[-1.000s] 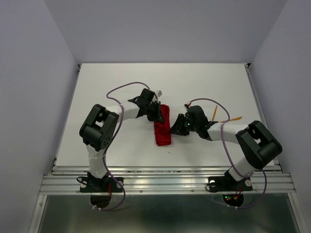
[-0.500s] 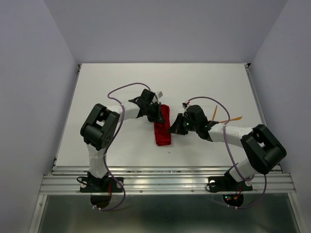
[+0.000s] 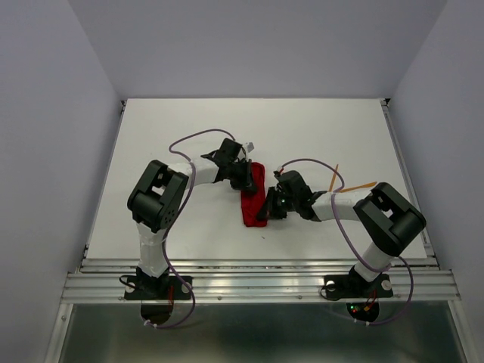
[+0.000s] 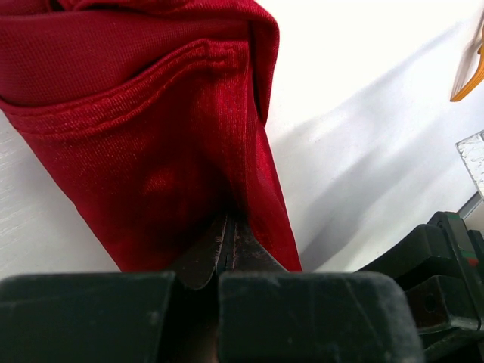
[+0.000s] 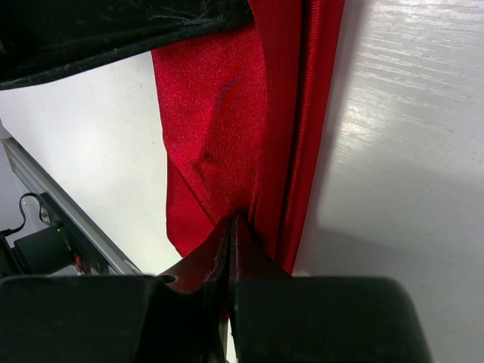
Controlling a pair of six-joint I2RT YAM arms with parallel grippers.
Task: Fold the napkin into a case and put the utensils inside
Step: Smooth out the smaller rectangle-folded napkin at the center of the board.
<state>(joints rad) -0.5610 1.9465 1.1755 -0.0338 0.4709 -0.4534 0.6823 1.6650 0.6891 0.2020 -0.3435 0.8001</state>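
The napkin is a bright red cloth folded into a narrow strip, lying lengthwise at the middle of the white table. My left gripper is shut on the strip's far left edge, and the left wrist view shows its tips pinched into a crease of the red fabric. My right gripper is shut on the strip's right edge nearer to me; its tips nip a fold of the napkin. Two orange utensils lie on the table to the right, behind the right forearm.
A ribbed metal rail runs along the table's near edge by the arm bases. Purple cables loop over both arms. The left arm's black body hangs close over the napkin, and an orange utensil tip shows at the left wrist view's edge.
My right gripper slid left from beside the napkin onto its right edge and closed on the fold. The left gripper stayed shut in place and the napkin kept its shape.
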